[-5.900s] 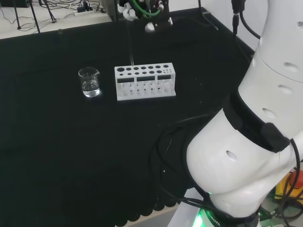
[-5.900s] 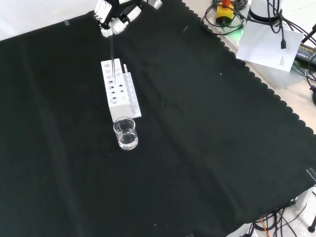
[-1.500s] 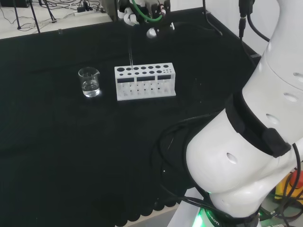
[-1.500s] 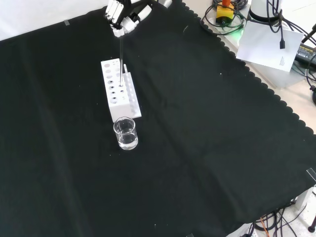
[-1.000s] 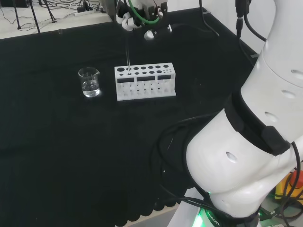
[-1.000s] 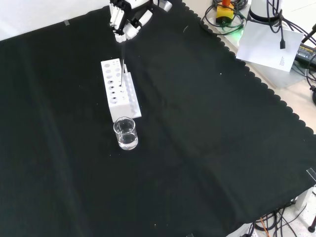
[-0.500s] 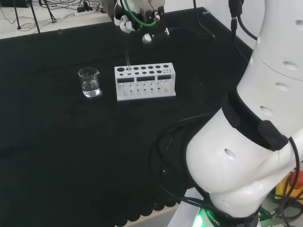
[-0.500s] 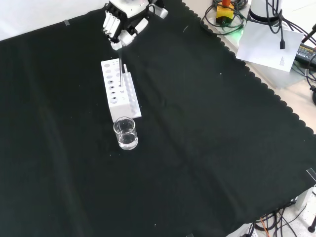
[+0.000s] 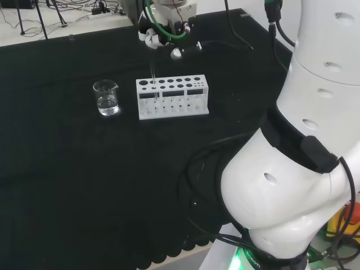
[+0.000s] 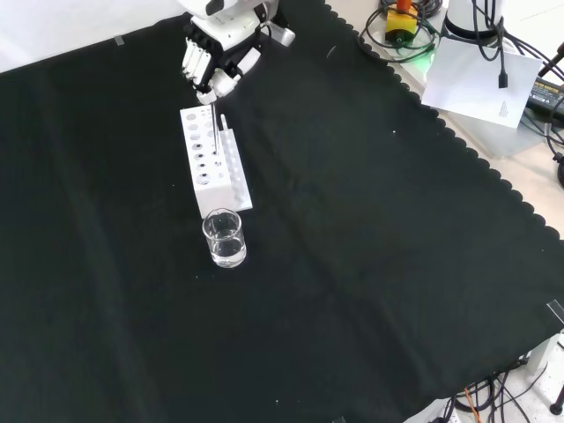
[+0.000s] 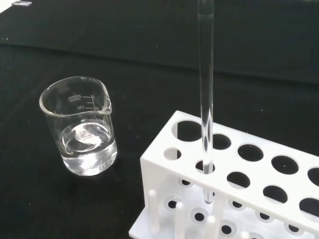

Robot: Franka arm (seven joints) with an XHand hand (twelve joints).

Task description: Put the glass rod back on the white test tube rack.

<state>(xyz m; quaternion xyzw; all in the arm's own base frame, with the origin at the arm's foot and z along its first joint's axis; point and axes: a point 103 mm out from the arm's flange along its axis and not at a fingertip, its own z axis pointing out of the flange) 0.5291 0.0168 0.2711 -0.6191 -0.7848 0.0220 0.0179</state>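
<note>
Clear glass rod (image 11: 205,89): it stands nearly upright with its lower end passed through a hole in the top plate of the white test tube rack (image 11: 234,189). In the wrist view the tip shows below that plate, between the two tiers. The hole is in the small-hole row, second from the rack's end nearest the beaker (image 11: 82,127).

Hand (image 10: 214,55): in the front view it hangs above the far end of the rack (image 10: 212,159), fingers (image 10: 196,62) curled downward and closed round the upper end of the rod (image 10: 214,128). In the head view the hand (image 9: 160,32) sits above and behind the rack's left end (image 9: 172,97), with the rod (image 9: 152,75) running down from it into the rack.

Rack: it rests on the black cloth of the bench (image 10: 370,247), long side toward the head camera. Its top plate carries two rows of holes (one row larger, one smaller).

Beaker (image 9: 106,97): it stands just beside the rack's left end in the head view, apart from it, and holds a shallow layer of clear liquid. In the front view it (image 10: 223,238) stands nearer the camera than the rack, close to its near end.
</note>
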